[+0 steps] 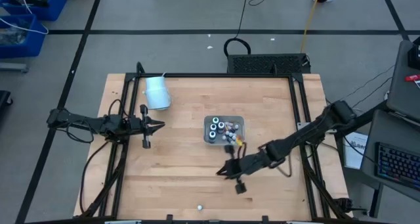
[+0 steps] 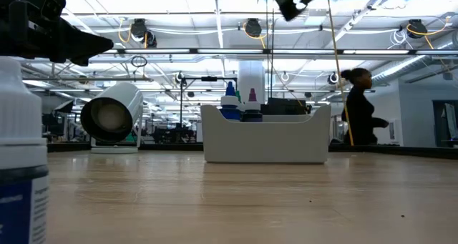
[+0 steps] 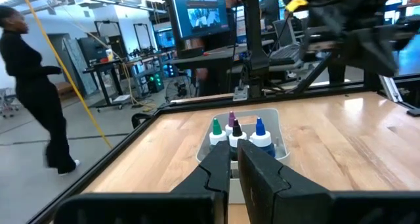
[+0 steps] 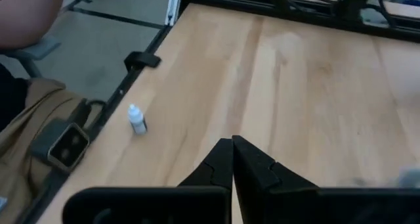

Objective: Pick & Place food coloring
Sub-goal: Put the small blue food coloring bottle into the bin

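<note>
From my station I see the right gripper (image 1: pixel 225 171) hanging above the table with its jaws clenched on nothing; in the right wrist view the two dark fingers (image 4: pixel 231 159) meet with no gap and only bare wood (image 4: pixel 308 86) lies ahead of them. One small white-capped bottle of food coloring (image 4: pixel 136 119) stands alone well off to the side of those jaws, near the table's front edge, and it shows as a pale dot (image 1: pixel 200 207) from above. The rest of the food coloring bottles (image 1: pixel 218 128) are inside the grey tray (image 1: pixel 240 123), just behind and beside the right gripper's closed tips, not touching them. The left gripper (image 1: pixel 160 125) waits over the left part of the table, its jaws nearly together and empty; straight ahead of its fingers (image 3: pixel 252 168) is the tray with green, purple and blue tipped bottles (image 3: pixel 235 130). A pale cylindrical device sits tilted on its base just behind the left jaws. A person (image 3: pixel 36 86) stands in the room beyond the table.
</note>
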